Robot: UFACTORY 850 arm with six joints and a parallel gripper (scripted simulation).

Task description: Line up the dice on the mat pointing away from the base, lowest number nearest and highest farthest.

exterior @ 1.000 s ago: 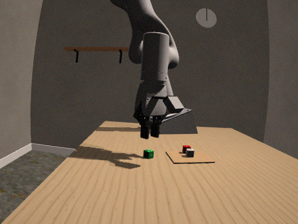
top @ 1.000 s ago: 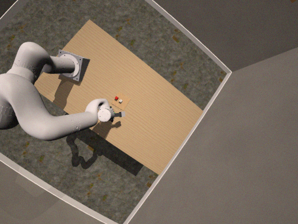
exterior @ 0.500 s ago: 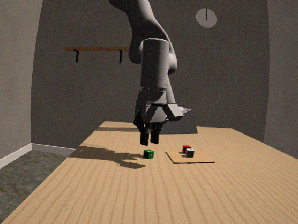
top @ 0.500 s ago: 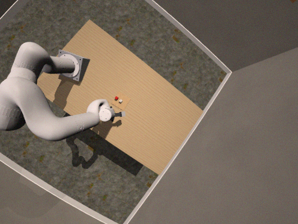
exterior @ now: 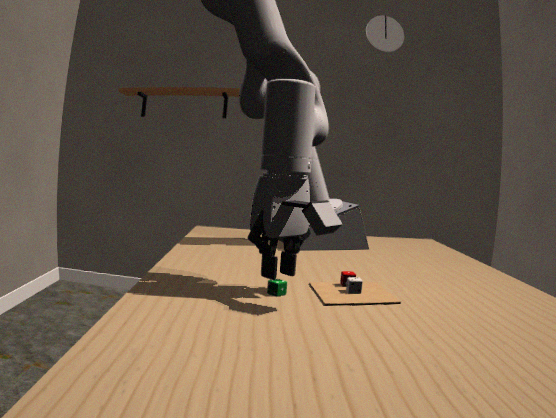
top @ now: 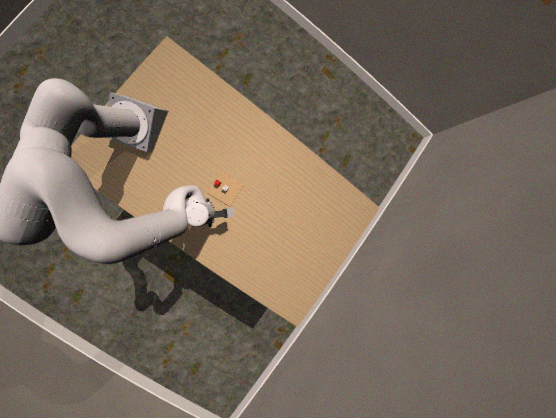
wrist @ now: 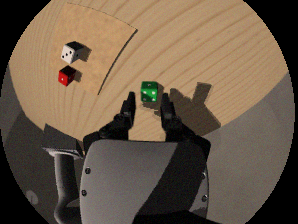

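Wood-grain table (exterior: 200, 350) carries a thin tan mat (exterior: 370, 299) with a small red die (exterior: 347, 276) and a small white die (exterior: 354, 285) on it. Off the mat sits the small green die (exterior: 277, 287), just below the half-open, empty hand (exterior: 279, 272). Best to descend centred, fingers squarely on opposite faces, without tipping it.

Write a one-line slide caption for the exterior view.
Open gripper poised just above the green die on the table, red die and white die already on the mat.
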